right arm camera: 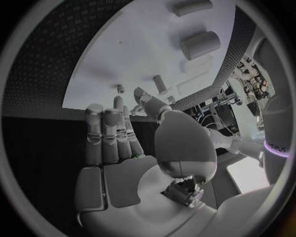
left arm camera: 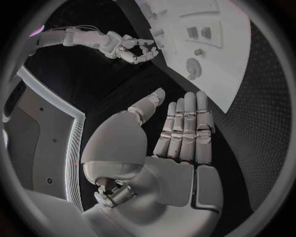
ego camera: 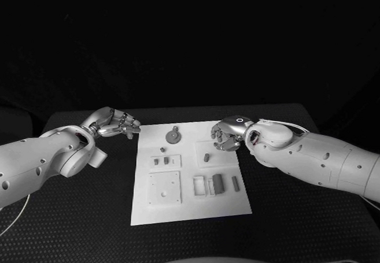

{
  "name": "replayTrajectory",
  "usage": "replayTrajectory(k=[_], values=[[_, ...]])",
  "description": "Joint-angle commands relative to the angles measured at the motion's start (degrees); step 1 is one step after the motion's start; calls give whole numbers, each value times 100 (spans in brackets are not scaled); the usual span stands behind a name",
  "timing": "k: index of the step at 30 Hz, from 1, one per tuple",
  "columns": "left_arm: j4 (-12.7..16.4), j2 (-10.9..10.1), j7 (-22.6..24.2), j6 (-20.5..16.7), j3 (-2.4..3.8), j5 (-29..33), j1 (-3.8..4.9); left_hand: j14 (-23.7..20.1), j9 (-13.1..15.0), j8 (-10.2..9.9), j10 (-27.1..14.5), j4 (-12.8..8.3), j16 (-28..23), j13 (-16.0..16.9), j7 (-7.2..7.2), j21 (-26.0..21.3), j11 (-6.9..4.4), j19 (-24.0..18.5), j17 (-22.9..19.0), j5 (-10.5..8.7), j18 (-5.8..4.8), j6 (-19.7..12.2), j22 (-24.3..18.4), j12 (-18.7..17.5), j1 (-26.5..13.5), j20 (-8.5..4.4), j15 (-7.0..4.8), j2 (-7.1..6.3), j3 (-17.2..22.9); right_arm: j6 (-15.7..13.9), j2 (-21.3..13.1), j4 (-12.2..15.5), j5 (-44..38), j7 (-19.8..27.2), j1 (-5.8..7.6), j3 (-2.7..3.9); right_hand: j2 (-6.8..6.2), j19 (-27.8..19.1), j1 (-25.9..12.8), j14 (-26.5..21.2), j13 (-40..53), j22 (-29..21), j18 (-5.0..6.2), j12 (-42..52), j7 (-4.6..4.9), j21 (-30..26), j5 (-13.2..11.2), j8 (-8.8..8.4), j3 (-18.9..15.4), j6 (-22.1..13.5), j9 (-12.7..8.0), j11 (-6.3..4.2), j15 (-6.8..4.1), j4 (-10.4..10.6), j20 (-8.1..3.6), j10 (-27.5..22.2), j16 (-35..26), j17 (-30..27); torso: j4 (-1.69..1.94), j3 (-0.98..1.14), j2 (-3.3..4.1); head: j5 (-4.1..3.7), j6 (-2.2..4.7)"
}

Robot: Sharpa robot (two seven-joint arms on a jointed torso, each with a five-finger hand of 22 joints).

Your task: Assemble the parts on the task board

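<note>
The white task board lies in the middle of the black table. On it are grey parts: a round disc at the far end, a small peg, a dark short piece, a slotted plate, a square plate and upright blocks. My left hand hovers just off the board's far left corner with its fingers apart and nothing in them. Over the far right corner my right hand hangs, holding nothing, its fingers partly curled.
Black table surface surrounds the board on every side. The board and two cylinders lie beyond the right hand's fingertips. The left wrist view shows the disc and my right hand.
</note>
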Motion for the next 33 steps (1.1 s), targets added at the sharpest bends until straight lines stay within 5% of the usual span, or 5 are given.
replayTrajectory(k=[1, 11, 33], values=[[18, 10, 100, 110, 3, 167, 9, 12, -7, 19, -46, 0, -39, -18, -5, -27, 11, 10, 12, -22, 31, -43, -13, -24, -7, 21, 11, -11, -40, 17, 39, -24, -478, -217, -4, -1, -15, 15, -4, 7, -12, 88, 488, -33, 115, 15, 11, 34, -37, 152, 4, -15, -26, 2, -34, 41, -3, -9, 3, -6, 3, 7, -8], [10, 24, 68, 101, 3, 260, 10, 0, -15, 27, -66, 1, -82, -52, -7, -54, 24, 5, 29, -35, 25, -41, -31, -40, -30, 27, 21, 4, -76, -44, 237, -283, -570, -280, -64, -20, -21, -1, -40, -15, -143, 71, 488, -175, 121, -24, 11, -19, -30, 77, -28, 21, 5, 14, -27, -16, -36, -29, 11, -6, 1, 22, -24], [10, 48, -6, 104, 4, 310, 12, -21, -18, 64, -87, 2, -153, -108, -24, -102, 37, -13, 70, -34, 18, -11, -55, -54, -73, 39, 37, 10, -143, 28, 489, -659, -438, -115, -152, -40, 259, -14, -19, -42, -251, 71, 488, -253, 75, -50, 11, -4, 12, 116, -33, 16, 3, -6, -13, 34, -39, -31, -5, -3, -1, 68, -61]])
